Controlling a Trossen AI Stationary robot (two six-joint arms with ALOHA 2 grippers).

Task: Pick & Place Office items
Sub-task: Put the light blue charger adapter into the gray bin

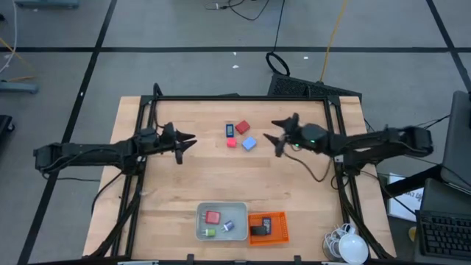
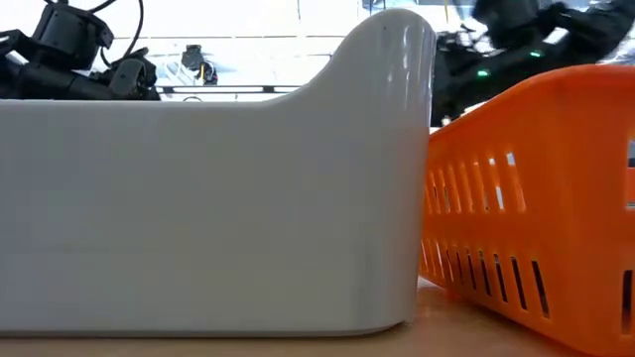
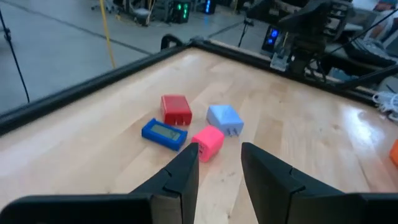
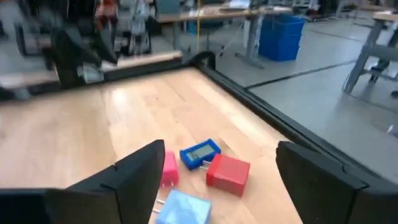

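Note:
Four office items lie in a cluster at mid-table: a red block (image 1: 243, 128), a flat blue piece (image 1: 230, 130), a pink block (image 1: 231, 143) and a light blue block (image 1: 249, 143). They also show in the left wrist view: red block (image 3: 176, 109), blue piece (image 3: 164, 133), pink block (image 3: 208, 142), light blue block (image 3: 224, 119). My left gripper (image 1: 188, 140) hovers to their left, open narrowly, with nothing between its fingers (image 3: 186, 165). My right gripper (image 1: 272, 136) hovers to their right, open wide (image 4: 221, 149).
A grey tray (image 1: 200, 221) at the near edge holds a red piece (image 1: 213, 217), a green one (image 1: 210, 232) and a white-blue one (image 1: 228, 227). Beside it an orange mesh basket (image 1: 278, 227) holds a black flat piece (image 1: 259, 230). A black frame (image 1: 235, 98) borders the table.

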